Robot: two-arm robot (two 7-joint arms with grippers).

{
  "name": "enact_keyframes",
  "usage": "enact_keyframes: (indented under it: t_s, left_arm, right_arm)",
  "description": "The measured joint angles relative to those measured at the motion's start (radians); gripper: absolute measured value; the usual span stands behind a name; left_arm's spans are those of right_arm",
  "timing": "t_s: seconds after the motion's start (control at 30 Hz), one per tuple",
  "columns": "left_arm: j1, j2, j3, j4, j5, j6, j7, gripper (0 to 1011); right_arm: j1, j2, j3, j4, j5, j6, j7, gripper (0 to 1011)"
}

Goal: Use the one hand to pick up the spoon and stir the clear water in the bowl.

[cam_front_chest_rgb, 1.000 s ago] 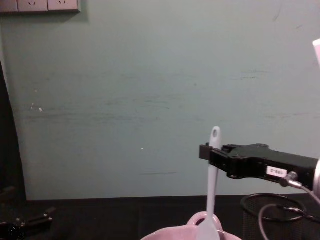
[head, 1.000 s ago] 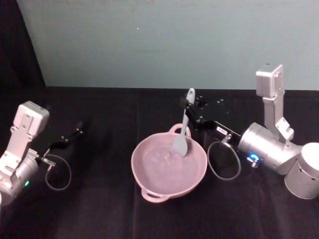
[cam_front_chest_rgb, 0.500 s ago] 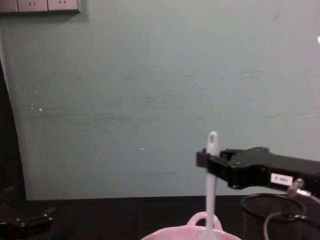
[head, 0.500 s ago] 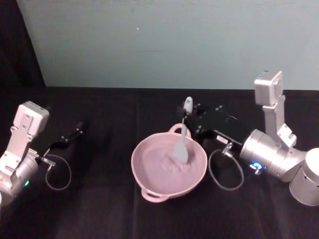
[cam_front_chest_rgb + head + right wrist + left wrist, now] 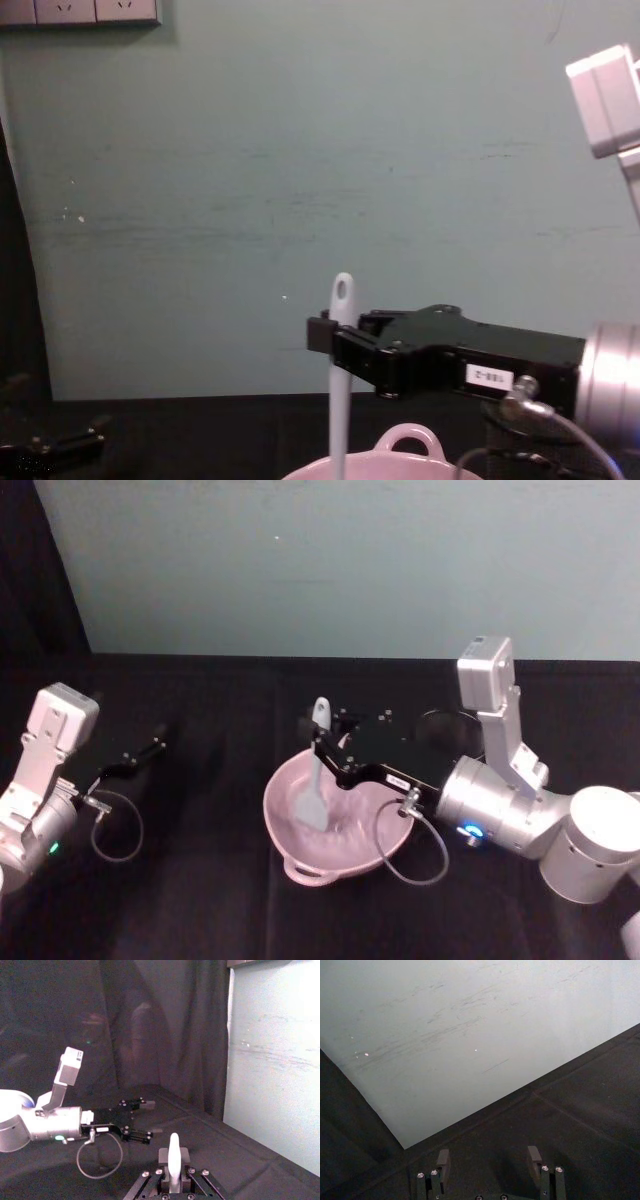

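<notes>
Left gripper (image 5: 155,745) parked far left, fingers apart, empty. Spoon (image 5: 314,785) near upright, head down in left side of bowl (image 5: 300,865). Right gripper (image 5: 322,742) clamped on its upper handle, above bowl, arm reaching in from right.

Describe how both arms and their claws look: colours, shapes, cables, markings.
The right claw is black and boxy with a small white label; the left claw is black too. Both sit on silver-grey cylindrical arms, each carrying a pale grey box on a bracket and a thin grey cable loop. The right arm shows a blue light, the left a green light.
</notes>
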Motion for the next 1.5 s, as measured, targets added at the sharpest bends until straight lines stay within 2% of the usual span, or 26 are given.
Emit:
enact_keyframes:
  t_s: [0.23, 0.37, 0.57, 0.87, 1.07, 1.27, 1.5]
  left_arm:
    - [0.0, 0.0, 0.0, 0.0, 0.0, 0.0, 0.0, 1005]
    - [0.0, 0.0, 0.0, 0.0, 0.0, 0.0, 0.0, 1005]
    - [0.0, 0.0, 0.0, 0.0, 0.0, 0.0, 0.0, 1005]
    - [0.0, 0.0, 0.0, 0.0, 0.0, 0.0, 0.0, 1005]
    - [0.0, 0.0, 0.0, 0.0, 0.0, 0.0, 0.0, 1005]
    - [0.0, 0.0, 0.0, 0.0, 0.0, 0.0, 0.0, 1005]
    - [0.0, 0.0, 0.0, 0.0, 0.0, 0.0, 0.0, 1005]
  right_arm:
    - [0.027, -0.038, -0.013, 0.048, 0.004, -0.006, -0.006, 116]
    - [0.04, -0.057, -0.012, 0.08, -0.004, -0.006, -0.036, 116]
    - [0.046, -0.07, 0.017, 0.111, -0.043, -0.015, -0.105, 116]
    - [0.02, -0.049, 0.076, 0.102, -0.066, -0.028, -0.131, 117]
    - [-0.008, -0.027, 0.094, 0.063, -0.088, -0.032, -0.131, 116]
    - [-0.028, -0.014, 0.088, 0.025, -0.106, -0.028, -0.113, 116]
    - [-0.044, -0.003, 0.051, -0.025, -0.108, -0.021, -0.053, 117]
